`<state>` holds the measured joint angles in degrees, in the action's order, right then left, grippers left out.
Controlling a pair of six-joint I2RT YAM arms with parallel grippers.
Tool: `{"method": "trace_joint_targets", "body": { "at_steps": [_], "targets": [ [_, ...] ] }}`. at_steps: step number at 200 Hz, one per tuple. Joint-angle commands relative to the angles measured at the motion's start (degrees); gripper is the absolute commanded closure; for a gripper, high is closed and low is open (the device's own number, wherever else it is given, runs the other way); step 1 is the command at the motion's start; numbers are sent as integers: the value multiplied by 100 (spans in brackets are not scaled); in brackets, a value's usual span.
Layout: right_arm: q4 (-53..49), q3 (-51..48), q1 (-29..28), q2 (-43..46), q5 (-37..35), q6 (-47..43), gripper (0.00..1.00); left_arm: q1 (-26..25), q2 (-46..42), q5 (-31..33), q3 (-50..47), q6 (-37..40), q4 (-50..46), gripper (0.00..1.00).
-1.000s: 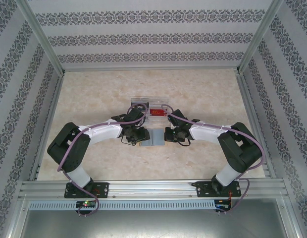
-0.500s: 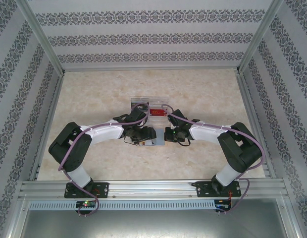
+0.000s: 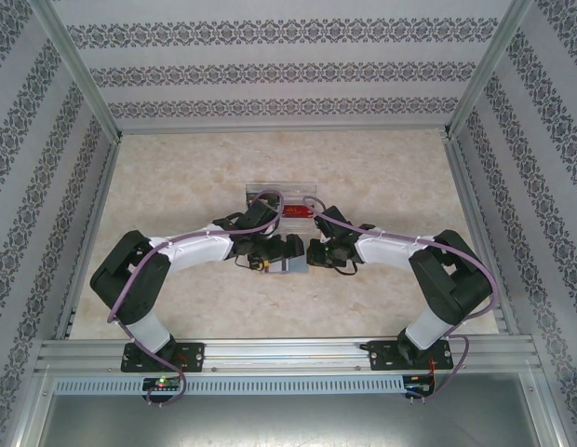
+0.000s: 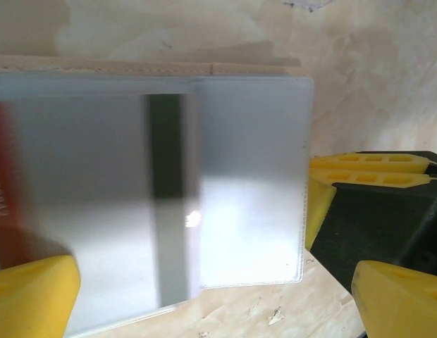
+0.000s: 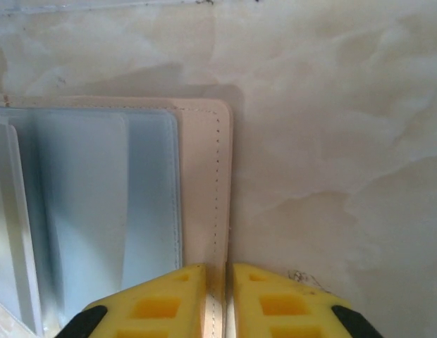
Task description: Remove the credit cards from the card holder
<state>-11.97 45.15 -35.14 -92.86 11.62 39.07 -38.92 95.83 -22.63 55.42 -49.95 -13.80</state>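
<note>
1. Cream, stitched, leather-like card holder (image 5: pixel 204 176) with frosted plastic sleeves (image 4: pixel 254 176) is lying flat on the marbled counter (image 5: pixel 331 141), between the two arms.
2. It is looking light and floppy, with slick sleeves. The thin, stiff cards should slide out if taken by an exposed short edge while the rim is pinned.
3. Left end effector (image 4: pixel 215 274) is standing spread wide, holding nothing. The grey plastic card with a black stripe (image 4: pixel 165 204) is lying at 12 o'clock from it and the red flat card (image 4: pixel 3 197) at 10 o'clock.
4. Right end effector (image 5: pixel 218 296) is pinching the holder's stitched rim, fingers nearly pressed together. The sleeves are spreading towards 10 o'clock.
</note>
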Motion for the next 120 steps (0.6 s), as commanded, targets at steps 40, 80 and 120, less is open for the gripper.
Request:
{"method": "trace_joint_targets", "body": {
  "at_steps": [40, 80, 120],
  "targets": [
    [-453, 201, 121, 622, -157, -58, 72, 109, -554, 369, 125, 243, -631, 3],
    [-362, 481, -22, 683, 66, 174, 72, 390, -669, 450, -119, 426, -781, 32],
    [-96, 797, -270, 381, 382, 477, 74, 565, -508, 423, -302, 587, -716, 67]
  ]
}}
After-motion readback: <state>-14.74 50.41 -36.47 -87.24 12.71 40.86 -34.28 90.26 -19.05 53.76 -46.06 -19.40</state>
